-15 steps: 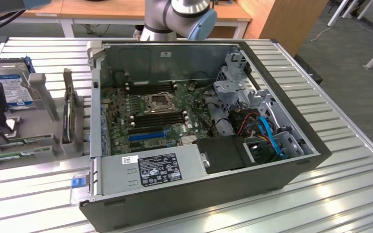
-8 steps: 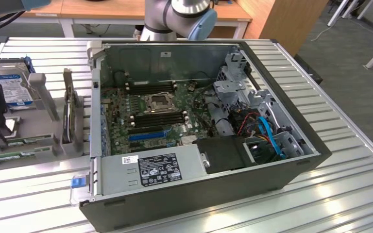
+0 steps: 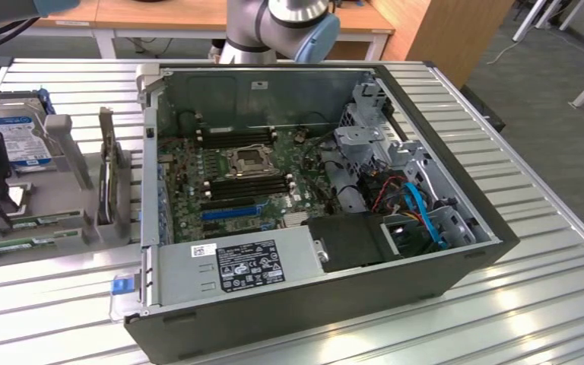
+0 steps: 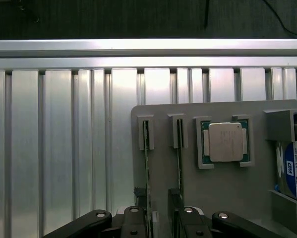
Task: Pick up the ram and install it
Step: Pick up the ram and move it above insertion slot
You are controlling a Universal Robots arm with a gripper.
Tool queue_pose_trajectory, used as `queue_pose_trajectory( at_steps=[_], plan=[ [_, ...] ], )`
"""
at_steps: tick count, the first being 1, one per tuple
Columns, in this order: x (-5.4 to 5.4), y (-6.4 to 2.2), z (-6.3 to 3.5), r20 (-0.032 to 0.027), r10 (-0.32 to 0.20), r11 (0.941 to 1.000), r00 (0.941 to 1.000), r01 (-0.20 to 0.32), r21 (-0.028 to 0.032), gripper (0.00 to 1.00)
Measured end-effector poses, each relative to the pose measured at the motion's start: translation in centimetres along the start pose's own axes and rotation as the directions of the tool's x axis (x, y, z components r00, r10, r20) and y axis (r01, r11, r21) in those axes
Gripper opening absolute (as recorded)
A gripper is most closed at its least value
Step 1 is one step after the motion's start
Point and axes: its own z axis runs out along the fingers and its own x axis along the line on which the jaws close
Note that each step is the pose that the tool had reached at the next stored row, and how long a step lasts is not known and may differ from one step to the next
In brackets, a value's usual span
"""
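Closest to me sits the open computer case [image 3: 312,228] on the slatted metal table [image 3: 535,304], its labelled power supply [image 3: 246,262] facing front. Behind that the motherboard [image 3: 241,171] lies bare, with dark memory slots [image 3: 241,186] either side of the processor socket [image 3: 246,160]. Off to the exterior view's left, a grey holder [image 4: 212,198] carries the parts. The ram [image 4: 147,148] stands on edge in a slot of the holder, a second stick [image 4: 179,158] just beside it, then the silver processor chip [image 4: 226,142] and the blue-labelled hard drive [image 3: 18,137]. The gripper [image 4: 156,213] hangs right over the sticks with its fingers [image 4: 138,196] spread apart, gripping nothing. Further back, the arm's base [image 3: 271,30] rises in front of wooden desks [image 3: 170,15].
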Motion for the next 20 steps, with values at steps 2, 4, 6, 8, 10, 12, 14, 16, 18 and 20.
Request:
queue_pose_trajectory(
  at_steps=[2,4,6,8,10,12,14,16,18,20],
  plan=[
    [0.0,-0.01,0.08,0.0001,0.0,1.0,1.0,0.0,0.0001,0.31],
    [0.0,-0.01,0.2,0.0001,0.0,1.0,1.0,0.0,0.0001,0.31],
    [0.0,-0.02,0.32,0.0001,0.0,1.0,1.0,0.0,0.0001,0.31],
    [0.0,-0.03,0.45,0.0,0.0,1.0,1.0,0.0,0.0,0.31],
    [0.0,-0.03,0.58,0.0001,0.0,1.0,1.0,0.0,0.0,0.31],
    [0.0,-0.04,0.71,0.0,0.0,1.0,1.0,0.0,0.0,0.31],
    [0.0,-0.04,0.86,0.0001,0.0,1.0,1.0,0.0,0.0001,0.31],
    [0.0,-0.05,1.0,0.0,0.0,1.0,1.0,0.0,0.0001,0.31],
    [0.0,-0.06,1.14,0.0,0.0,1.0,1.0,0.0,0.0001,0.31],
    [0.0,-0.06,1.3,0.0,0.0,1.0,1.0,0.0,0.0001,0.31]
  ],
)
